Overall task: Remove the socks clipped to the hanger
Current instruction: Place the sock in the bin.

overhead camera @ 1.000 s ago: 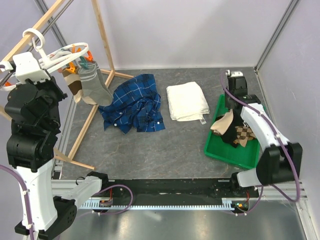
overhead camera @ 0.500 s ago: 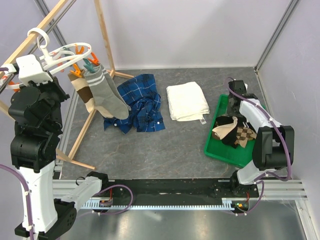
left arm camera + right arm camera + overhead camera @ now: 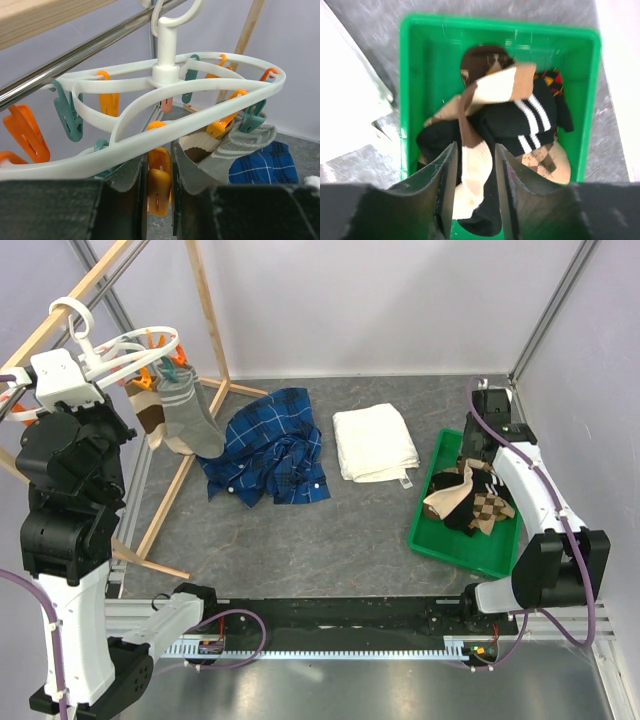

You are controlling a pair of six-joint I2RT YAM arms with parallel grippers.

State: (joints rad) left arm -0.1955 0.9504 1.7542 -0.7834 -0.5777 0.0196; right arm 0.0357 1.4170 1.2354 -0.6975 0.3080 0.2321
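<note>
Change is seen mostly on the right, where the right gripper point(image 3: 475, 150), shut a second ago, is now held with its jaws parted over a tan sock. That sock is draped over the other socks point(image 3: 472, 502) heaped in the green tray point(image 3: 440, 540); black, striped and checkered ones are seen under it from the right wrist. The gripper is hung above the heap and no sock is touched by it. On the left, the hanger point(image 3: 130, 348) is hooked over the rack point(image 3: 205, 310), and two socks are left clipped to it: a grey sock point(image 3: 190, 420) and, just behind it, a brown sock point(image 3: 150, 418). Half a second ago both were swung out toward the shirt point(image 3: 270, 450); now they are hung back beside the pole, much as a second ago. The left gripper point(image 3: 156, 160) is kept under the hanger's ring with its jaws narrow and an orange clip point(image 3: 159, 192) between them, unchanged over the last second; whether the clip is actually squeezed cannot be told. From the left wrist the grey sock is seen held by a teal clip point(image 3: 252, 119). The towel point(image 3: 375, 440) is lain flat between shirt and tray, unmoved.
</note>
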